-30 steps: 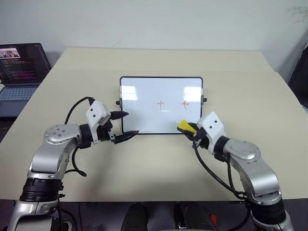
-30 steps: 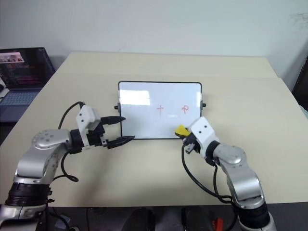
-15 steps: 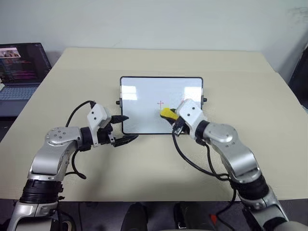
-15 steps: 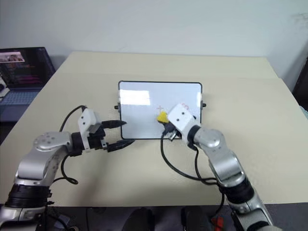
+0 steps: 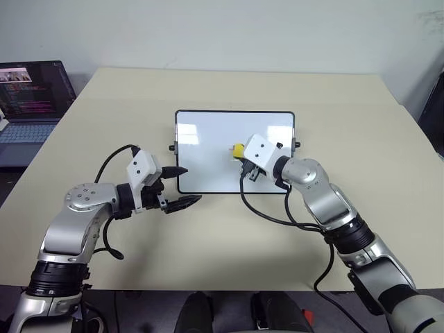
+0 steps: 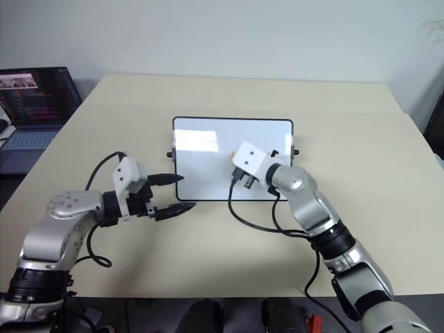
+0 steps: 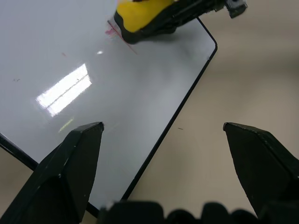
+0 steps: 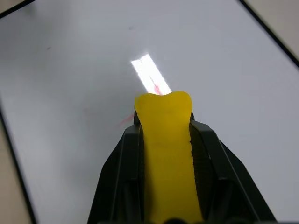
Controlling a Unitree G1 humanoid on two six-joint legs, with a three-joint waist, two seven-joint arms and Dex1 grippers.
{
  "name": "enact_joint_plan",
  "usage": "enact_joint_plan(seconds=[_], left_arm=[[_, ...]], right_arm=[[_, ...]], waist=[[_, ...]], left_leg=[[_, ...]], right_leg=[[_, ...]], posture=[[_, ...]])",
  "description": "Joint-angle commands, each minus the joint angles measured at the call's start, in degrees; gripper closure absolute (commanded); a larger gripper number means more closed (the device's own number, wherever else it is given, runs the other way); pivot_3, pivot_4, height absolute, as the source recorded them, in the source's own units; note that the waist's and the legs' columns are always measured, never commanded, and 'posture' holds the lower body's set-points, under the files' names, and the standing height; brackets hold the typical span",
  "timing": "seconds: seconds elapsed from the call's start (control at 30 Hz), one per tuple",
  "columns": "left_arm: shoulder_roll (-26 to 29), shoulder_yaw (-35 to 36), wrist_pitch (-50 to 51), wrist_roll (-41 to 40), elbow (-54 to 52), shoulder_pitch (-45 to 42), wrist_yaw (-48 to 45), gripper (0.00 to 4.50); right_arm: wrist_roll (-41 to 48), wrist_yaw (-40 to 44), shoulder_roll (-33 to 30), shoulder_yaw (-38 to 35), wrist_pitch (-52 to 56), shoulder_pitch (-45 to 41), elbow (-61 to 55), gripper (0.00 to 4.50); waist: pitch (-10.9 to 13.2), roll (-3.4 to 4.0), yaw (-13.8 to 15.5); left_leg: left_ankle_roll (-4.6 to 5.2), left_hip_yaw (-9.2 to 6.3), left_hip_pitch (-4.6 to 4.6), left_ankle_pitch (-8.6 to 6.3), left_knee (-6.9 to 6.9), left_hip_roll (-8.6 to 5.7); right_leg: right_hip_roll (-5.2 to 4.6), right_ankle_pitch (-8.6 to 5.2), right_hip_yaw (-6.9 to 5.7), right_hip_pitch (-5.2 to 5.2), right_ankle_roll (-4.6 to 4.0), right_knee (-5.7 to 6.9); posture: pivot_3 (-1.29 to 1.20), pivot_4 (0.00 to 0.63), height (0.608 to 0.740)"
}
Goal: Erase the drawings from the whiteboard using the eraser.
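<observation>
While the laptop (image 5: 31, 97) sits open at the far left, off the tan table (image 5: 229, 236) edge, the left gripper (image 5: 179, 186) hovers just off the whiteboard's lower-left corner, fingers spread wide with nothing between them. Left wrist view: both black fingertips (image 7: 77, 154) apart, board corner and bare table between them.

Whiteboard (image 5: 208, 149) stands upright mid-table, black frame, small knobs at both side edges, glare patch on its left half.

Right gripper (image 5: 241, 154) is over the board's middle-right area, clamped on the eraser (image 5: 238, 149). Yellow eraser tip pokes out ahead of the white wrist housing, pointing toward the board's left. Right wrist view: eraser (image 8: 166, 149) pinched between the two black fingers, tip at or just off the board surface; contact cannot be confirmed. Faint red remnants of the drawings (image 8: 159, 88) show right at the eraser tip, one streak next to the glare strip, one paler smear beside the finger. Left wrist view also catches a thin red line (image 7: 122, 38) under the eraser's edge. From the head views only a small faint red mark shows on the uncovered board, just left of the eraser tip; the right arm hides the right part of it.

Black cable loops from the right wrist down onto the table in front of the board.
</observation>
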Motion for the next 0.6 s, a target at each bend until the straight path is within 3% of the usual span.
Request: enact_joint_plan(seconds=[0.03, 0.33, 0.6], left_arm=[[0.5, 0.8, -0.2, -0.8, -2.0, -0.3, 0.0, 0.00], [0.2, 0.2, -0.3, -0.6, -1.4, -0.9, -0.2, 0.00], [0.1, 0.2, -0.2, -0.7, -1.7, -0.7, -0.2, 0.00]], right_arm=[[-1.3, 3.0, -1.3, 2.1, 1.6, 1.2, -1.5, 3.51], [-4.8, -8.1, 2.9, -2.4, -4.5, -3.9, 4.4, 3.51], [-5.3, -0.6, 2.5, 1.5, -3.2, -2.8, 4.0, 3.51]], waist=[[0.0, 0.00, 0.0], [0.0, 0.00, 0.0], [0.0, 0.00, 0.0]], left_leg=[[0.00, 0.00, 0.02, 0.00, 0.02, 0.00], [-0.01, 0.03, 0.05, 0.01, 0.42, -0.03], [0.00, 0.00, 0.01, 0.00, 0.39, -0.01]], right_leg=[[0.00, 0.00, 0.00, 0.00, 0.00, 0.04], [0.02, 0.01, 0.00, 0.00, 0.00, 0.47], [0.02, 0.01, 0.03, -0.01, -0.01, 0.39]], posture=[[0.00, 0.150, 0.740], [0.00, 0.150, 0.740], [0.00, 0.150, 0.740]])
